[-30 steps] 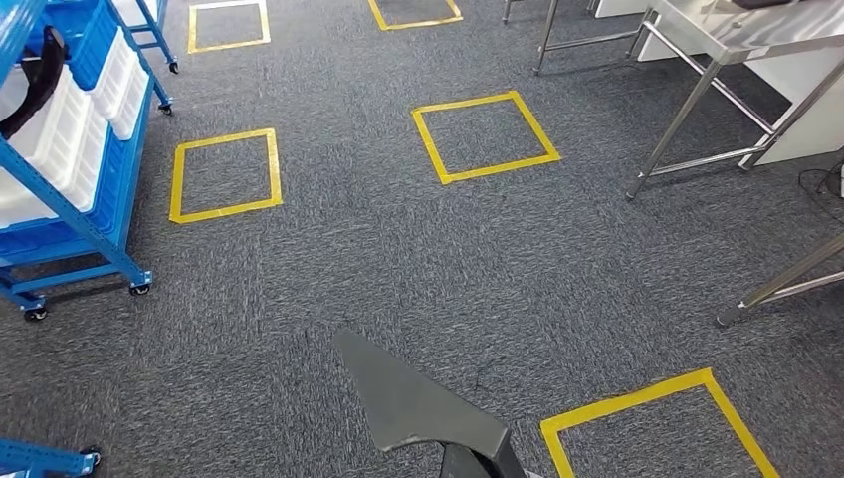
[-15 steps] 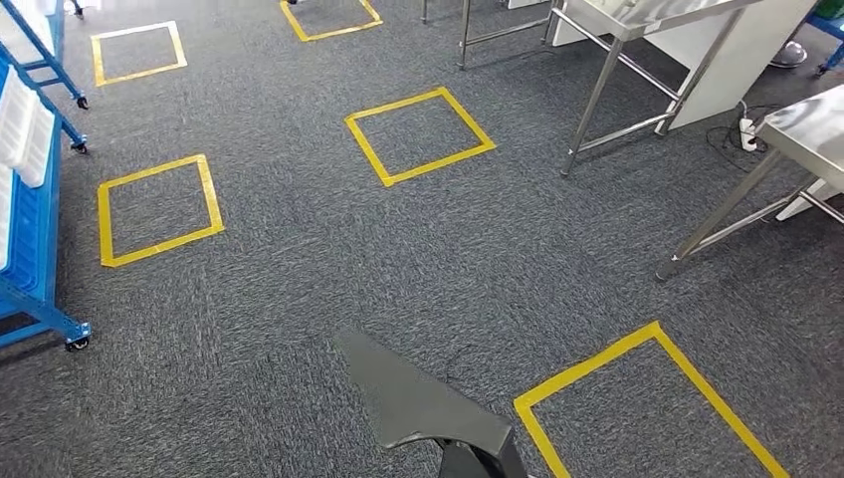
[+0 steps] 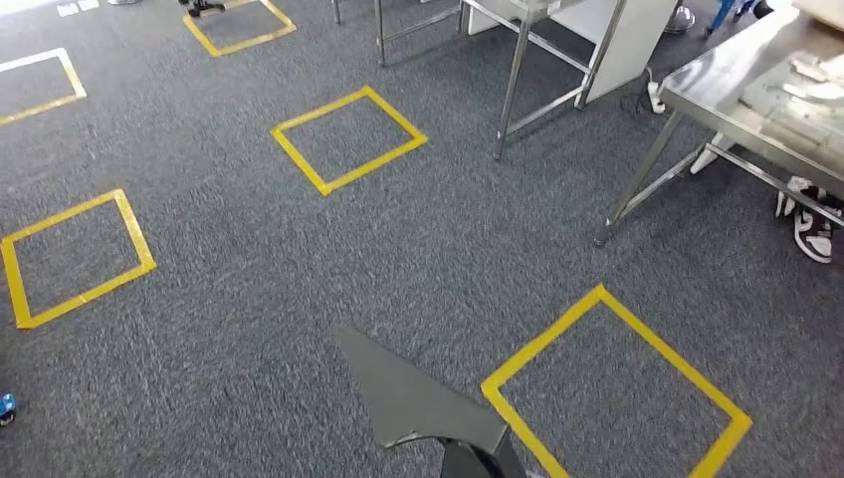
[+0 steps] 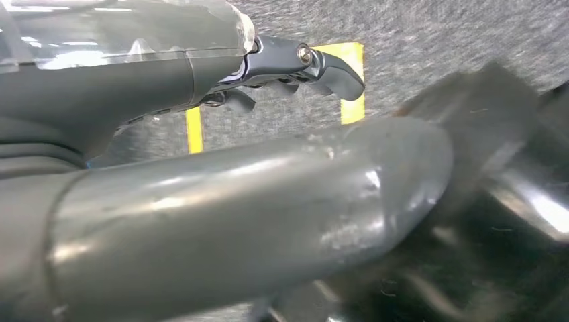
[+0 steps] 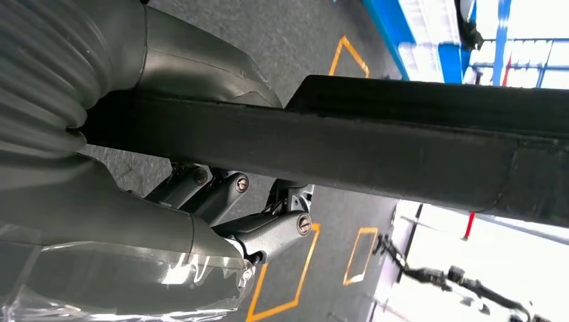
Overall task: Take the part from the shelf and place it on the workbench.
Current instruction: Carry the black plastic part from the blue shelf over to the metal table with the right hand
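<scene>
Fingers (image 5: 268, 231) of our right hand (image 5: 201, 201) are curling around the dark flat part (image 5: 402, 157), gripping it. In the head view the part (image 3: 418, 398) is jutting out near us over grey carpet (image 3: 249, 329). Our left hand (image 4: 295, 64) is hanging by the part; we cannot tell its grip. Yellow tape squares (image 3: 348, 139) are lying ahead, and the steel workbench (image 3: 737, 80) is standing far right.

Grey carpet (image 3: 249, 319) is covering the floor, and yellow tape squares are lying across it: one near right (image 3: 615, 393), one at the left (image 3: 75, 257), one at the middle far (image 3: 348, 138). A white power strip (image 3: 654, 96) is lying on the carpet at the far right. At the right edge a person's black-and-white shoe (image 3: 814, 235) is resting on the floor.
</scene>
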